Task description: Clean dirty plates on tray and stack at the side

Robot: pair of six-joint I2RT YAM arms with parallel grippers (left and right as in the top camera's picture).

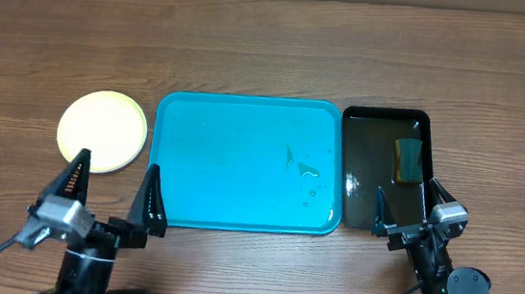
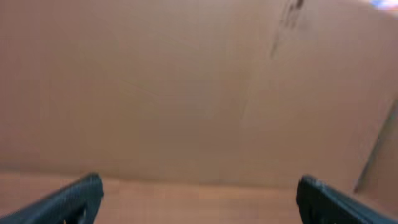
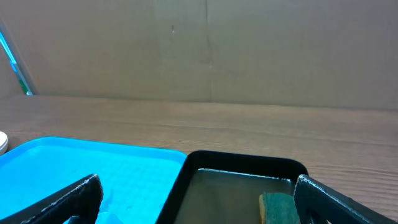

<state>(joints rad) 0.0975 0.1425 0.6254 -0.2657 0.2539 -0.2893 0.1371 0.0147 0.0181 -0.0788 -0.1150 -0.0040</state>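
As seen from overhead, the tray (image 1: 233, 154) lies at mid-table (image 1: 253, 50), with droplets (image 1: 308, 176) on its right half. A yellow-green plate (image 1: 102, 130) rests just left of it, clear of the rim. Left gripper (image 1: 118, 160): fingers spread wide, nearside, between plate and tray. Right gripper (image 1: 406, 187): fingers spread, over the near end of the black tray (image 1: 367, 167), which holds a sponge (image 1: 407, 159).

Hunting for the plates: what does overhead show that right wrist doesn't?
Only overhead: the whole pale yellow plate, left of the blue tray and apart from it, plus the open left pincer. Both: the cardboard wall behind the table, the blue tray, no plate on it, the black tray, its sponge, the open right pincer.
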